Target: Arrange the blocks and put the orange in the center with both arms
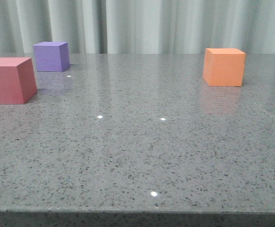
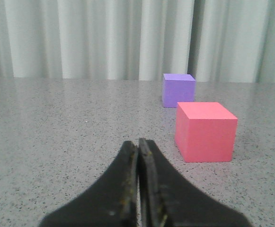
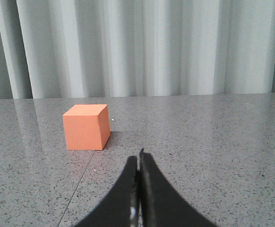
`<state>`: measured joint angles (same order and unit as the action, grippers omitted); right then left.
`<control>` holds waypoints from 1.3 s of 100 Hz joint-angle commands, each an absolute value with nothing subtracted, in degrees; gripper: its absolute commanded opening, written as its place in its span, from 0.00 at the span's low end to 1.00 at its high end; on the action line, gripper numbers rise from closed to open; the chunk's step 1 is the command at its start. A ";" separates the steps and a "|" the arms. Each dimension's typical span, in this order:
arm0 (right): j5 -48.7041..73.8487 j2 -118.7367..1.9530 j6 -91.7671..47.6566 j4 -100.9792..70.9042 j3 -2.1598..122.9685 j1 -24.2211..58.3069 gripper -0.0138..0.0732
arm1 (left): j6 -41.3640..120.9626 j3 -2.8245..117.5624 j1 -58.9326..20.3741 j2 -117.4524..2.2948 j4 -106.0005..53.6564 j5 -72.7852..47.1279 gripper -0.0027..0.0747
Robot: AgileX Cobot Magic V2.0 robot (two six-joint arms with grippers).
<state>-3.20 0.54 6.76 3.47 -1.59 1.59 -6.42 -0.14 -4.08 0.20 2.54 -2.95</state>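
Observation:
In the front view the red-pink cube (image 1: 9, 80) sits at the left edge, the purple cube (image 1: 51, 56) behind it, and the orange cube (image 1: 224, 66) far right. No gripper shows in the front view. In the left wrist view my left gripper (image 2: 138, 142) is shut and empty, low over the table, short of the red-pink cube (image 2: 205, 132) and the purple cube (image 2: 178, 90) beyond it. In the right wrist view my right gripper (image 3: 138, 158) is shut and empty, a little short of the orange cube (image 3: 85, 127) and off to one side of it.
The blocks rest on a grey speckled stone table (image 1: 142, 151) whose front edge runs along the bottom of the front view. A pale pleated curtain (image 1: 175, 23) hangs behind the table. A thin seam (image 3: 83, 177) crosses the tabletop near the orange cube.

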 commanded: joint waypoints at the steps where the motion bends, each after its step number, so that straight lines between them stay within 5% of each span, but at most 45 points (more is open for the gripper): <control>1: -8.53 0.79 6.22 3.38 -0.55 1.45 0.08 | -6.86 -2.52 -4.12 2.32 2.27 1.65 0.01; 33: -8.68 0.65 6.22 3.38 0.58 1.45 0.08 | -6.86 -2.52 -4.12 2.32 2.27 1.65 0.01; 54: 1.87 -3.44 6.22 3.38 11.72 1.45 0.08 | -6.86 -2.52 -4.12 2.32 2.27 1.65 0.01; 101: 37.69 -37.53 6.22 0.56 50.25 1.45 0.08 | -6.86 -2.52 -4.12 2.32 2.27 1.65 0.01; 130: 41.07 -51.03 6.22 -0.90 55.88 1.45 0.10 | -6.86 -2.52 -4.12 2.32 2.27 1.65 0.01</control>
<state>43.29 -48.48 6.76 -0.76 53.74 1.59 -6.42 -0.14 -4.08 0.20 2.54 -2.95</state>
